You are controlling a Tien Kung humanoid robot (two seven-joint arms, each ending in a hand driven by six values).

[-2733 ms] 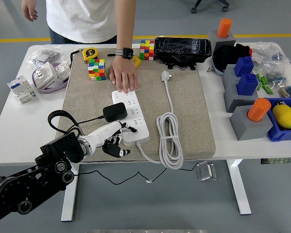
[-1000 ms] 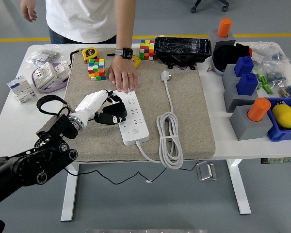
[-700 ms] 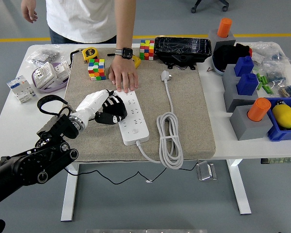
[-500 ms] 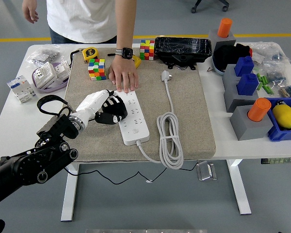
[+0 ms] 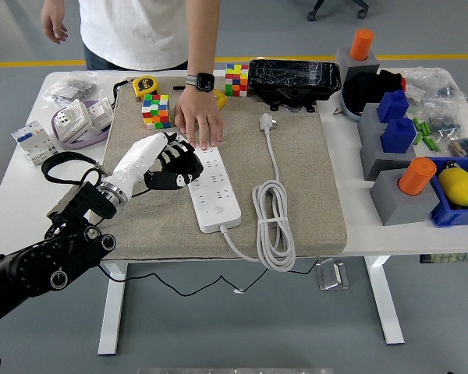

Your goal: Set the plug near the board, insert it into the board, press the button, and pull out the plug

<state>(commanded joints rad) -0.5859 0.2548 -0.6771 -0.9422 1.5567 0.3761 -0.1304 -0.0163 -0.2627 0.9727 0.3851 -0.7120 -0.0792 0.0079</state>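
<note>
Counted on table: 1 white power strip (image 5: 213, 189) centre frame; 1 white coiled cable (image 5: 274, 222) with 1 loose plug end (image 5: 266, 122); 2 colour cubes (image 5: 156, 111) (image 5: 236, 79) upper centre; 1 yellow tape measure (image 5: 144, 85) upper left; 2 orange cylinders (image 5: 361, 44) (image 5: 416, 175) at right; 2 blue blocks (image 5: 391, 105) (image 5: 398, 134) at right; 1 black case (image 5: 294, 78) top centre; 1 tan mat (image 5: 312, 179). Also 1 robot hand (image 5: 165, 162) from left, 1 person's hand (image 5: 200, 121) on the strip's far end.

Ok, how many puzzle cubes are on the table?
2. One cube sits on the mat's far-left corner, the other cube on the mat's far edge beside the black case. None seem hidden.
</note>
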